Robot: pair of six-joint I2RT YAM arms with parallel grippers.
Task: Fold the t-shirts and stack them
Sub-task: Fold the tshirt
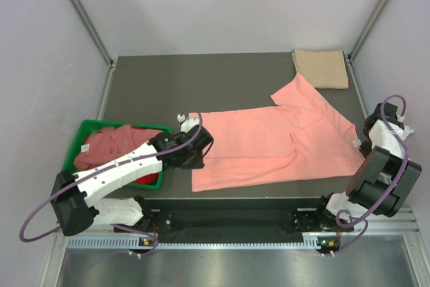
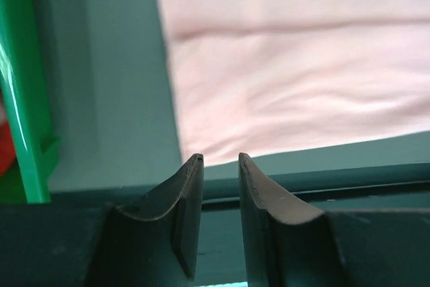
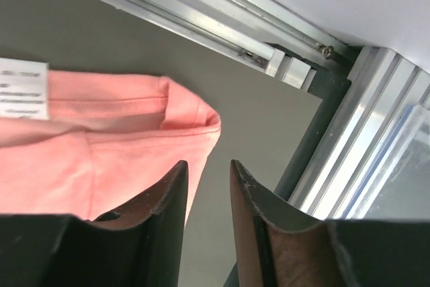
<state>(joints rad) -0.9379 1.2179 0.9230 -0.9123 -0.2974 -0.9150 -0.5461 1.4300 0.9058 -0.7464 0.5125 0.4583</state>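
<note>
Left jaws stood narrowly parted, empty, masking the salmon-pink cloth t-shirt's (image 1: 269, 146) edge from above; right jaws likewise, half-hiding its labelled corner.

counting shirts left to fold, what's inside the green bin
Crumpled reddish-pink cloth fills the green bin. The left arm crosses the bin from its near side to its right side and hides that part; how many shirts are piled beneath the top layer cannot be seen.
</note>
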